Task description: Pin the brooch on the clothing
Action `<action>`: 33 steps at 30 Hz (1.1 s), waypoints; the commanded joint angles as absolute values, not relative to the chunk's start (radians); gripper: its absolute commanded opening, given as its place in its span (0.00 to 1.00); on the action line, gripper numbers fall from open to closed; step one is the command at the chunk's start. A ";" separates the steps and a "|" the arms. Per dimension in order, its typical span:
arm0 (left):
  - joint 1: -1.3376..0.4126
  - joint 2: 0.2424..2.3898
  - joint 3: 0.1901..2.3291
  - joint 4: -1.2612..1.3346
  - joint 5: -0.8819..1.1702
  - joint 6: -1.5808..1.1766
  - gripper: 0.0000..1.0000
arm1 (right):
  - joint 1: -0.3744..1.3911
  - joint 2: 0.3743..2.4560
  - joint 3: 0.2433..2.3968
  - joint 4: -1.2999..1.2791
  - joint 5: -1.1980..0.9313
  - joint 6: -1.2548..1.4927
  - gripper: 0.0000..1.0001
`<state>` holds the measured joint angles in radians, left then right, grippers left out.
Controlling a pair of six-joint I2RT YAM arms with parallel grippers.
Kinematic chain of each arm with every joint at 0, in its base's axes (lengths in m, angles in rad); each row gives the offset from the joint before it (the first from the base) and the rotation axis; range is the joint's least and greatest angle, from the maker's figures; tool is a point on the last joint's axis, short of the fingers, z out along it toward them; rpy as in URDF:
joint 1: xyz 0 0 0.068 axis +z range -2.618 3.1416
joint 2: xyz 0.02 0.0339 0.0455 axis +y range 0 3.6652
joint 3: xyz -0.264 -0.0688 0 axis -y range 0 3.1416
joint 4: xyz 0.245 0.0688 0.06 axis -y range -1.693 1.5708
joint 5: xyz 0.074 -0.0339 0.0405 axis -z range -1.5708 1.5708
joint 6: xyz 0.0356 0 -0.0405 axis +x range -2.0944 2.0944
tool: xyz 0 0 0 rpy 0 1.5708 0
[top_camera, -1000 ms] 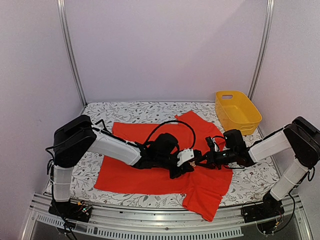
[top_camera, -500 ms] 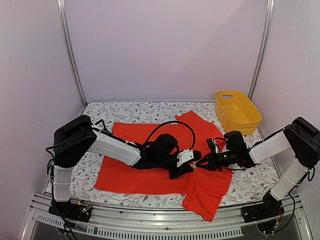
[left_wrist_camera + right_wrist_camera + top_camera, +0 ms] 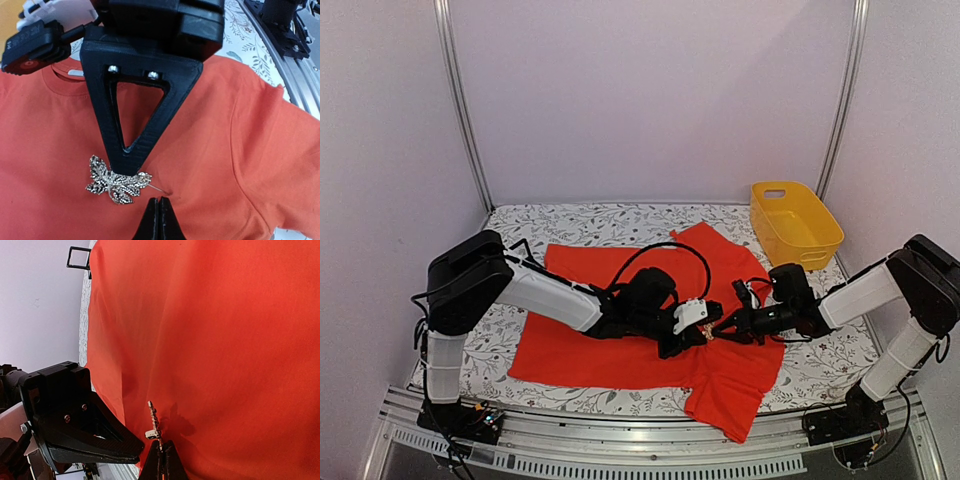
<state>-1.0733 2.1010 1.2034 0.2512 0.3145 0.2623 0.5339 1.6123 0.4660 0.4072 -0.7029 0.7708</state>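
The red-orange T-shirt (image 3: 580,350) lies spread on the table and fills both wrist views (image 3: 250,150) (image 3: 225,340). The brooch (image 3: 116,181), a glittery silver leaf, rests against the shirt, and its pin pricks the fabric at a small pucker. My right gripper (image 3: 717,330) (image 3: 162,457) is shut on the brooch (image 3: 154,422), seen edge-on there. One of its fingers (image 3: 140,100) reaches down to the brooch in the left wrist view. My left gripper (image 3: 696,336) (image 3: 158,217) is shut, pinching the shirt right beside the pin tip. Its fingers (image 3: 95,440) show in the right wrist view.
A yellow plastic basket (image 3: 796,222) stands at the back right. A small black square open frame shows at the shirt's edge in the right wrist view. The table has a floral cover (image 3: 620,220) and a metal rail (image 3: 650,440) along the near edge.
My right gripper has edged toward the table's near edge with the brooch. The left arm has barely moved.
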 commanded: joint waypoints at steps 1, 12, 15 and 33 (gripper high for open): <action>-1.069 2.120 1.217 0.282 0.279 0.276 0.00 | 0.540 1.603 0.446 0.407 -0.760 0.776 0.00; -1.068 2.120 1.215 0.252 0.298 0.270 0.06 | 0.540 1.603 0.462 0.370 -0.755 0.752 0.00; -1.068 2.117 1.202 0.257 0.292 0.273 0.01 | 0.540 1.604 0.460 0.371 -0.759 0.753 0.00; -1.071 2.146 1.226 0.254 0.281 0.280 0.00 | 0.545 1.550 0.442 0.358 -0.811 0.770 0.00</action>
<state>-1.0737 2.1220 1.2125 0.2577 0.3061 0.2661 0.5365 1.5848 0.4522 0.3721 -0.7513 0.7685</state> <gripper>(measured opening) 0.005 0.007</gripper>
